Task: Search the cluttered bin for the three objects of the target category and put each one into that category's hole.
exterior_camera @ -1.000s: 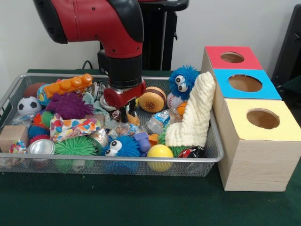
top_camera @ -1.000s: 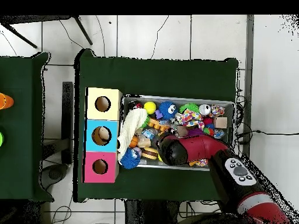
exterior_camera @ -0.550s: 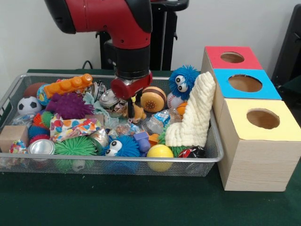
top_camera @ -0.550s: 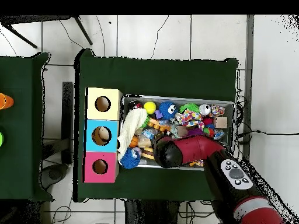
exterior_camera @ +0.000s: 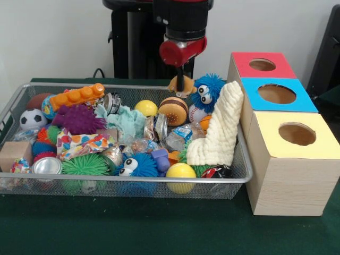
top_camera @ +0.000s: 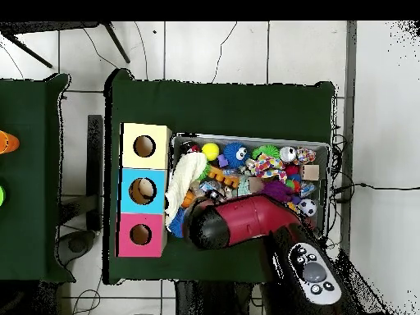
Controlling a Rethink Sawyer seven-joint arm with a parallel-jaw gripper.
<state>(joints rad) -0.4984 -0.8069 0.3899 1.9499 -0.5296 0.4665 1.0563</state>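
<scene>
Our claw (exterior_camera: 180, 85) hangs above the bin's (exterior_camera: 241, 175) far rim, pinching a small tan toy (exterior_camera: 180, 86) that dangles just left of the blue fuzzy ball (exterior_camera: 207, 90) with googly eyes. The toy is clear of the clutter, held in the air. We cannot make out what kind of toy it is.

Below and left of the claw we see a burger toy (exterior_camera: 172, 110) and a yellow ball (exterior_camera: 145, 108), with a teal cloth (exterior_camera: 125, 119) beside them. A cream knitted piece (exterior_camera: 218, 127) leans against the bin's right end, next to the boxes.

The three boxes stand in a row just right of the bin: red (exterior_camera: 263, 65) farthest, blue (exterior_camera: 277, 94) in the middle, yellow (exterior_camera: 295, 133) nearest, each with a round hole on top.

From above, the arm (top_camera: 246, 223) covers the claw and the toy.
</scene>
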